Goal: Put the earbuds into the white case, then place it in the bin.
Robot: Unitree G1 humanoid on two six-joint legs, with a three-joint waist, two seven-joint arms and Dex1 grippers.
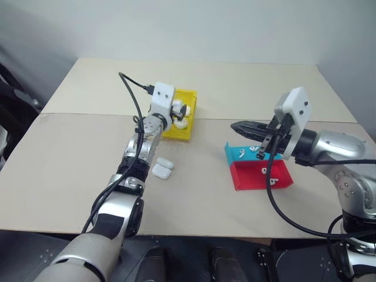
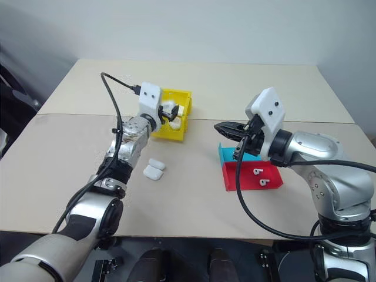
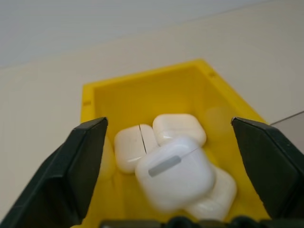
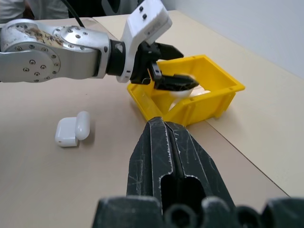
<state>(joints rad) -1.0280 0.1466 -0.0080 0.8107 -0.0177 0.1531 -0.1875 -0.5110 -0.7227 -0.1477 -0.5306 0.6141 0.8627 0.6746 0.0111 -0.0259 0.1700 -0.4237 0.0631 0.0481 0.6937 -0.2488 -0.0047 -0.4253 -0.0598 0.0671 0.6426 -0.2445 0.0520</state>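
My left gripper hangs open over the yellow bin. In the left wrist view its fingers stand wide apart. Between them is a white case, lid shut, touching neither finger, just above several other white cases in the bin. My right gripper is shut and holds nothing. It hovers level above the teal tray, pointing toward the bin. Small white earbuds lie in the teal tray and in the red tray.
One more white case lies open on the table beside my left forearm, in front of the bin. The red tray sits against the near side of the teal tray, right of centre. A seam crosses the tabletop under the bin.
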